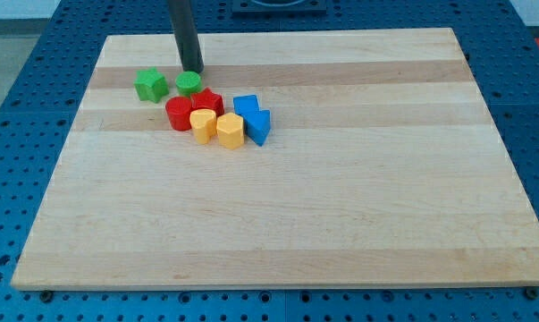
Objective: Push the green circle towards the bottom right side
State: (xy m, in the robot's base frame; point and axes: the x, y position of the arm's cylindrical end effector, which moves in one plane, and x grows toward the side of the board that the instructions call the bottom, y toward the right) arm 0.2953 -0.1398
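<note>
The green circle (189, 84) lies near the view's top left of the wooden board (341, 206). My tip (190, 70) stands right behind it, at its top edge, touching or nearly touching it. A green star-shaped block (150, 85) lies just to the left of the circle. Directly below and right of the circle sits a tight cluster: a red cylinder (179, 114), a red star-like block (207, 102), two yellow blocks (203, 125) (230, 131) and two blue blocks (246, 106) (258, 126).
The board rests on a blue perforated table (19, 80). The red blocks lie directly against the circle's lower right side.
</note>
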